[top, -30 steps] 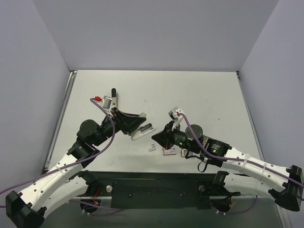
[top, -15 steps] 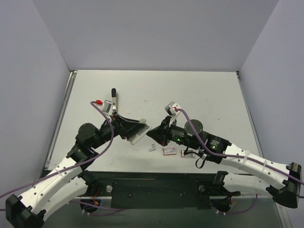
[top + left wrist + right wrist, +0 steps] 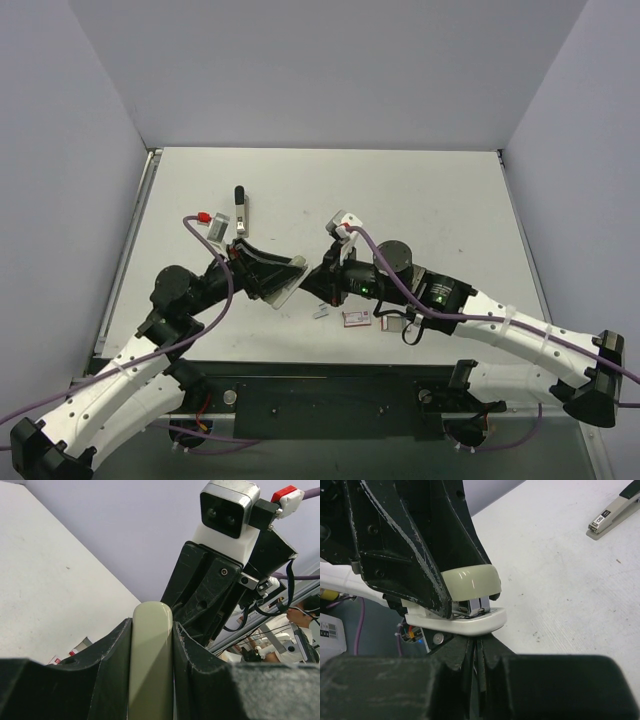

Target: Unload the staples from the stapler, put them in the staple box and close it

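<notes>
Cream plastic stapler (image 3: 472,582), clamped between the left gripper (image 3: 151,635)'s fingers, hangs above the table's near middle, nose offered rightward. The right gripper (image 3: 476,652), fingers pressed together, points at that nose, likely to prod its magazine. A slim silver black-ended stapler (image 3: 240,205) lies far left. A small silver strip (image 3: 320,312), possibly staples, sits beside a red-pink box (image 3: 357,318) on the matte white table (image 3: 430,190), between pale lilac walls (image 3: 320,70).

White table (image 3: 430,200), slim stapler (image 3: 241,207) at left, red-pink box (image 3: 357,318) and staples (image 3: 321,312) near front
</notes>
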Robot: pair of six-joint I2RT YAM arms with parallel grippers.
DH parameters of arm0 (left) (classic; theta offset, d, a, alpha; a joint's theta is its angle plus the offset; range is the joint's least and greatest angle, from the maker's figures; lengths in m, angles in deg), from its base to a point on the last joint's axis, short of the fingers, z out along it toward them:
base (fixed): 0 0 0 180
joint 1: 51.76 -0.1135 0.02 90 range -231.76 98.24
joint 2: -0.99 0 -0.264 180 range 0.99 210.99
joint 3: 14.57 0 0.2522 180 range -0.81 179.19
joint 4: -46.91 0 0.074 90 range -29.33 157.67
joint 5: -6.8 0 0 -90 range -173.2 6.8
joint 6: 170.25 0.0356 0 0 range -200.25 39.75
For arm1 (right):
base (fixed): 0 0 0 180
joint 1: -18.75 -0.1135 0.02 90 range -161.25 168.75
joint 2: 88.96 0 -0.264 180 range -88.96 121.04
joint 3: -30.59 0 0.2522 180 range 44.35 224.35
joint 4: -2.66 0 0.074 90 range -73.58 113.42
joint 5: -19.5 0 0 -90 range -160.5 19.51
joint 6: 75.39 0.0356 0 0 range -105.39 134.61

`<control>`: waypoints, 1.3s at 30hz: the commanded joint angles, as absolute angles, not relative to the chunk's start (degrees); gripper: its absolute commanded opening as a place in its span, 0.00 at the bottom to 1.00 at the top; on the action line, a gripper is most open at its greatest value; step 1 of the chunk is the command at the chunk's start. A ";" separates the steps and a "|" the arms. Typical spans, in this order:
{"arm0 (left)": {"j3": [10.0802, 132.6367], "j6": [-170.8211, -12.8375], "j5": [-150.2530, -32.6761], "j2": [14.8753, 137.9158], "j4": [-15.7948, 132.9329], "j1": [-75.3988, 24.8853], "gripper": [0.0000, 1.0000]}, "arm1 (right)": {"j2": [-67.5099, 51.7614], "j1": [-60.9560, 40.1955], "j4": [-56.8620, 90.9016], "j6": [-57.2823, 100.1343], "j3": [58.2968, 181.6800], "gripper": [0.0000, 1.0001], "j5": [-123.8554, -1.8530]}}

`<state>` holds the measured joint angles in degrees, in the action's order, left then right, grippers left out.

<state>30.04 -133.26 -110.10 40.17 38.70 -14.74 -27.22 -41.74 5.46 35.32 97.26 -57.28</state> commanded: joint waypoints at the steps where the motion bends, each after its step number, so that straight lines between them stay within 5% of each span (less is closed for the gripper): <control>1: 28.55 -135.18 -124.07 40.54 37.73 -11.24 0.00 | -24.62 -41.63 -6.69 32.89 105.60 0.00 -57.84; 13: 28.89 -130.97 -125.22 45.37 37.02 -6.40 0.00 | -21.63 -40.40 -5.11 31.49 111.07 0.00 -55.03; 39: 39.53 -123.14 -101.93 55.73 47.04 -6.40 0.00 | -45.80 -38.56 0.61 33.68 81.20 0.00 -70.31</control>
<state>35.75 -125.33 -106.32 52.87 41.80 -7.11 -44.09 -39.01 9.11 32.55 84.17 -65.61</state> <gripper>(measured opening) 0.420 0.001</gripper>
